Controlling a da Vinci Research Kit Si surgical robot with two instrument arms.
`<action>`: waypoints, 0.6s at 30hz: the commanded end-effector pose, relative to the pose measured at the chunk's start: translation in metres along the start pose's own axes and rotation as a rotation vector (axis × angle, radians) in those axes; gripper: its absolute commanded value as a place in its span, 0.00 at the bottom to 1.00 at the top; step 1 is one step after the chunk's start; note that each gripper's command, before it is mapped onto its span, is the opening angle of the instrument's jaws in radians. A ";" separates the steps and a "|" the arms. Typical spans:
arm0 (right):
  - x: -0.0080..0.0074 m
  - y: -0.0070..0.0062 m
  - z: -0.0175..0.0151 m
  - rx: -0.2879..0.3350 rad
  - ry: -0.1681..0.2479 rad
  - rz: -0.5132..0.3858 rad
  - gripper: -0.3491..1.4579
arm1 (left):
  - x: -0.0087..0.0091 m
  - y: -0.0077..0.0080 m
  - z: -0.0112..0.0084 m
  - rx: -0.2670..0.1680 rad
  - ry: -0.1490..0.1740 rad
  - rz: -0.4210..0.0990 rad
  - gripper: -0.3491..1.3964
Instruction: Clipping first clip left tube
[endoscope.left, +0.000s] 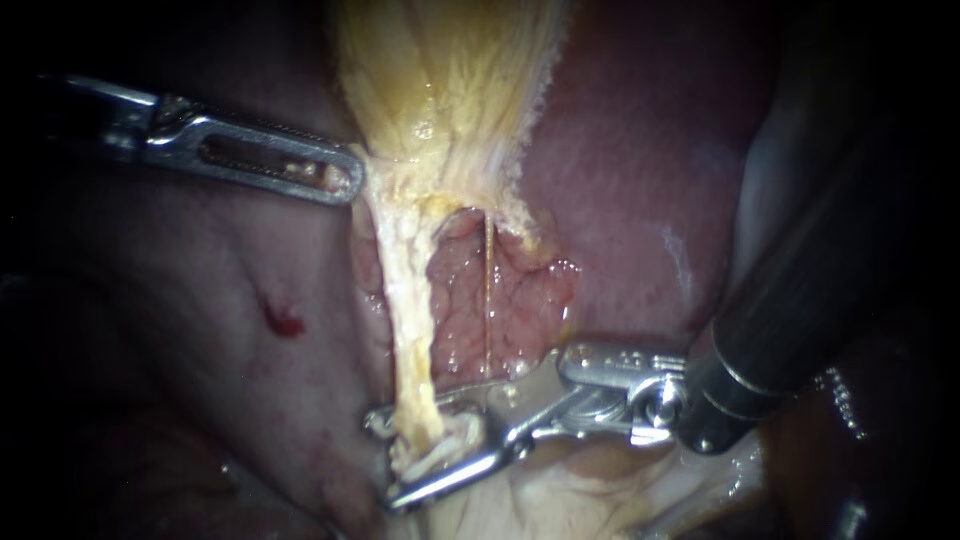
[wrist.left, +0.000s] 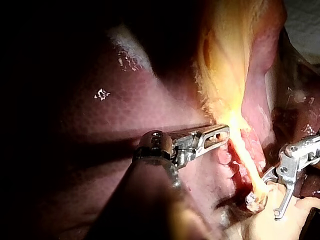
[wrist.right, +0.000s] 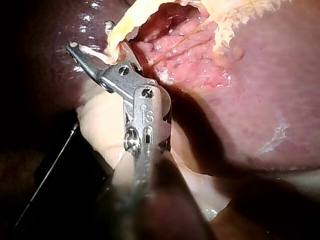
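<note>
Endoscope: L instrument (endoscope.left: 348, 180) in from upper left, jaws together on edge of gallbladder (endoscope.left: 440, 80), top centre. R instrument (endoscope.left: 385, 460) in from right, jaws apart, astride left tube (endoscope.left: 408, 330) at lower centre, not yet closed on it. Tube taut, running down from gallbladder over liver (endoscope.left: 620, 180). Thin strand (endoscope.left: 487, 300) just right of tube.

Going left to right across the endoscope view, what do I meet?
In order: left instrument → left tube → thin strand → dark shaft. Left out: the right instrument, whose open jaws straddle the left tube, and the liver, which lies behind everything.
</note>
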 end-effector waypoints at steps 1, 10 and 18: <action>0.0001 -0.0001 0.0000 -0.001 0.000 0.000 0.45 | 0.0000 0.0000 0.0000 0.000 0.000 0.000 0.00; 0.0002 0.0000 -0.0005 -0.005 0.003 0.007 0.31 | 0.0000 0.0000 0.0000 0.000 0.000 0.000 0.00; 0.0008 0.0001 -0.0015 0.000 0.006 0.005 0.00 | 0.0000 0.0000 0.0000 -0.001 0.000 0.000 0.00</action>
